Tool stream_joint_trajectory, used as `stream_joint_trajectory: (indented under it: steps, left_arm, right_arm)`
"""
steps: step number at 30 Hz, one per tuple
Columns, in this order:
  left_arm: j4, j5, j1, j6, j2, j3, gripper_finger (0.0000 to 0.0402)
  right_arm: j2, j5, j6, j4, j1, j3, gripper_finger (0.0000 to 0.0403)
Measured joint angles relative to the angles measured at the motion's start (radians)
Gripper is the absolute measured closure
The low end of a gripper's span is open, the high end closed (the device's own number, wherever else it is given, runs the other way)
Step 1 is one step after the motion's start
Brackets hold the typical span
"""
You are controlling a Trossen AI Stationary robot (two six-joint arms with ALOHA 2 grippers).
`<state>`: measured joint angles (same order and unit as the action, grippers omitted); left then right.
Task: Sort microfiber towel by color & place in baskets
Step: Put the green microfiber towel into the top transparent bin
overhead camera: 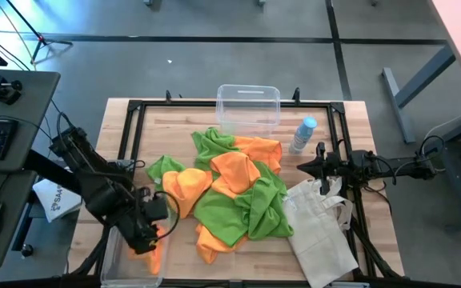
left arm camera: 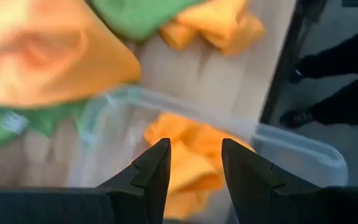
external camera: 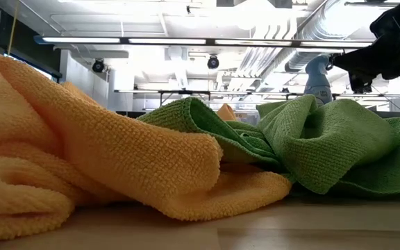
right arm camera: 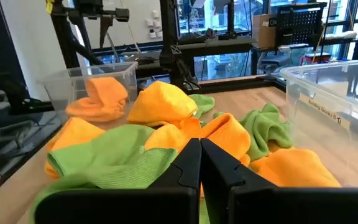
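Overhead view, read from left to right. At about 8 o'clock on the table [overhead camera: 350, 112], the left gripper [overhead camera: 149, 232] hangs over the near basket [overhead camera: 118, 260]; its jaws stand partly apart with nothing between them, and one orange towel [left arm camera: 188, 155] lies in the bin directly beneath them (the wrist view looks straight down onto it).

At the table's centre sits the mixed heap of microfiber towels [overhead camera: 230, 196], orange and green cloths tangled together and spreading toward 5 o'clock. From the left jaws, the heap lies toward 2 o'clock, just beside the near basket. Its closest orange fold [overhead camera: 184, 188] is the nearest unsorted piece, so the left arm is judged better placed for the next orange pick.

At 12 o'clock stands the far basket [overhead camera: 248, 108], apparently empty, with green cloth touching its near wall.

At 3 o'clock waits the right gripper [overhead camera: 317, 166], jaws fully closed on nothing, pointing at the heap. A blue-capped bottle [overhead camera: 302, 134] and an off-white tote bag [overhead camera: 320, 232] lie beside it.
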<state>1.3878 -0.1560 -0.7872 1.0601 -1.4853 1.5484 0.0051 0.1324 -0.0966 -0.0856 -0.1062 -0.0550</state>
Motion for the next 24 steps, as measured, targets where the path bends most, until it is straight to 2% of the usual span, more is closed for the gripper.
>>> stream_joint_trajectory:
  steps: [7,13,20,24]
  left_arm:
    - [0.009,-0.1,0.126,-0.198,0.0,0.006,0.0268]
    - [0.007,-0.187,0.228,-0.442,0.037,-0.011,0.0268]
    - [-0.082,-0.25,0.357,-0.61,0.201,-0.143,0.0268]
    - [-0.237,-0.249,0.423,-0.708,0.316,-0.269,0.0268]
  right_arm:
    - [0.004,0.041,-0.058,-0.005,0.0,-0.019,0.0402]
    - [0.095,0.127,0.038,-0.055,0.0,-0.22,0.0402]
    - [0.443,0.152,0.036,-0.333,0.0,-0.59,0.0403]
    - [0.7,0.178,-0.113,-0.515,0.0,-0.811,0.0403]
